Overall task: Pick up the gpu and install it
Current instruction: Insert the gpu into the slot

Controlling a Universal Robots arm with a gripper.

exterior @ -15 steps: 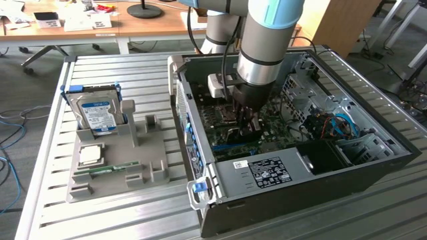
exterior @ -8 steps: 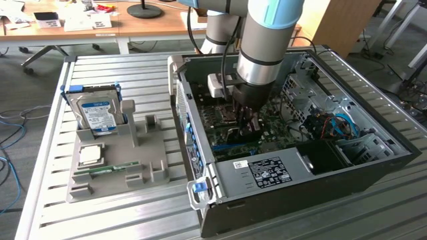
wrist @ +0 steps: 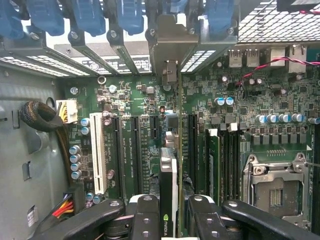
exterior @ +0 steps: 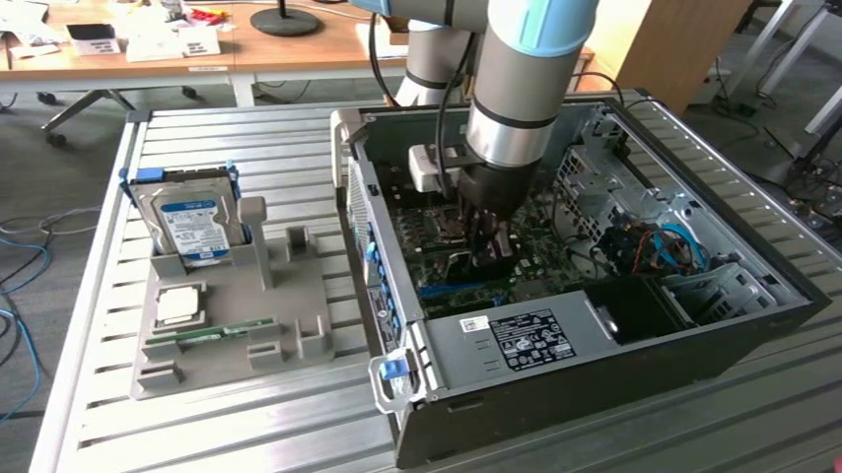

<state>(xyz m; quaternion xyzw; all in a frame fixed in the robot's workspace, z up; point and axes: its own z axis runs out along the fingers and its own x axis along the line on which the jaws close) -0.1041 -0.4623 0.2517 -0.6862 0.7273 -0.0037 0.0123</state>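
My gripper (exterior: 484,229) reaches down into the open computer case (exterior: 736,325) and is shut on the gpu (exterior: 482,262), a dark card held on edge above the green motherboard (exterior: 553,256). In the wrist view the gpu (wrist: 169,170) runs edge-on between my two black fingers (wrist: 145,215). Its silvery bracket (wrist: 172,42) sits at the case's rear slot openings, among the blue slot latches (wrist: 130,15). The card's lower edge lines up along the long black expansion slots (wrist: 134,150). I cannot tell whether it is seated in one.
An empty CPU socket (wrist: 275,187) and RAM slots (wrist: 225,160) lie beside the card. On the slatted table, at the exterior view's left, a grey fixture (exterior: 224,360) holds a hard drive with a blue label (exterior: 195,219), a CPU (exterior: 180,304) and a green RAM stick (exterior: 217,333). Cables (exterior: 665,246) lie inside the case.
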